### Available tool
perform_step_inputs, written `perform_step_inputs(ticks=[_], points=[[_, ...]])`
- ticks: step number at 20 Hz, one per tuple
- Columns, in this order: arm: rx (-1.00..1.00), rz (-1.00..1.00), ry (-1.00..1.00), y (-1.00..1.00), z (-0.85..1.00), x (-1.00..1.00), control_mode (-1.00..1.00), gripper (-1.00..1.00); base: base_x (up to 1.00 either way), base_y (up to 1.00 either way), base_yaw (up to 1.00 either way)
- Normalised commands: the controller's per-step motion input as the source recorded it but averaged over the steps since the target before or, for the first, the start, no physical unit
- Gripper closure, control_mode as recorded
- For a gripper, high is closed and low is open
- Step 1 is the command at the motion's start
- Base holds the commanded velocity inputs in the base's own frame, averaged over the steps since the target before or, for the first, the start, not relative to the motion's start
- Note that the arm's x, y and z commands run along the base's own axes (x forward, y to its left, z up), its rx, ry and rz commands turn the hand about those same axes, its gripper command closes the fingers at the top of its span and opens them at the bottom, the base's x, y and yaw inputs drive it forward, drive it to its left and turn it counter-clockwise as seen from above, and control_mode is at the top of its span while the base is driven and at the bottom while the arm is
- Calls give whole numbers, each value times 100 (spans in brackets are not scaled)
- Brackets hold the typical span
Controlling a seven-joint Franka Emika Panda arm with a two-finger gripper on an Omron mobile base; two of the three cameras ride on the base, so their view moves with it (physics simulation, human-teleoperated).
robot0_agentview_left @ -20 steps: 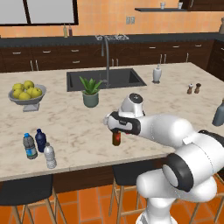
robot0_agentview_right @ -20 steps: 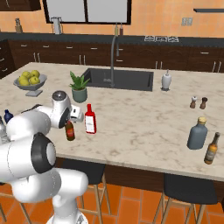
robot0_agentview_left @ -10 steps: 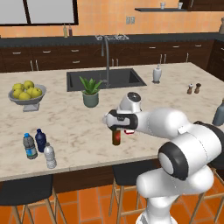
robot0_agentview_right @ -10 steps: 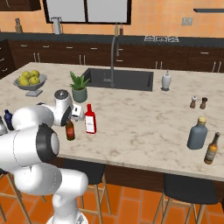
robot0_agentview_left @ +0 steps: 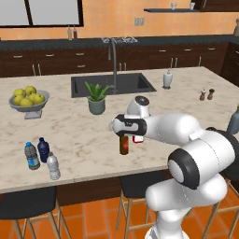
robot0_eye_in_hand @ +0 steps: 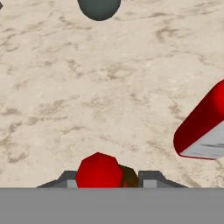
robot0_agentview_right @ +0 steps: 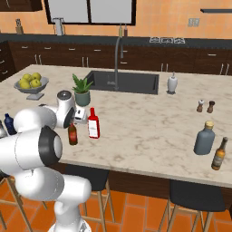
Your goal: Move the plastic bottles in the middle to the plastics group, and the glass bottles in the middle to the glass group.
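The slim dark brown bottle with a red cap (robot0_agentview_left: 123, 144) stands upright on the beige marble island counter (robot0_agentview_left: 84, 135), near its front edge, with the taller red bottle with a white label (robot0_agentview_right: 93, 123) just beside it. The white arm's two-finger gripper (robot0_agentview_left: 124, 135) comes down over the brown bottle's neck, and in the hand view the red cap sits between the two finger tips (robot0_eye_in_hand: 64, 178), which still look open around it. A potted green plant (robot0_agentview_left: 96, 97) stands behind. Well apart to the left are the clear blue-labelled bottle (robot0_agentview_left: 31, 155), the squat navy bottle (robot0_agentview_left: 43, 149) and the small clear greyish plastic bottle (robot0_agentview_left: 53, 165). The grey-blue glass bottle (robot0_agentview_right: 205, 137) stands far right.
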Motion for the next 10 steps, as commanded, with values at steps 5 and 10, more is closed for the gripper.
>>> perform_step_inputs(ticks=[5,10], points=[[0,0,-1,-6,1,-14,-100,100,0,0,0],[0,0,-3,-40,25,-49,-100,100,0,0,0]])
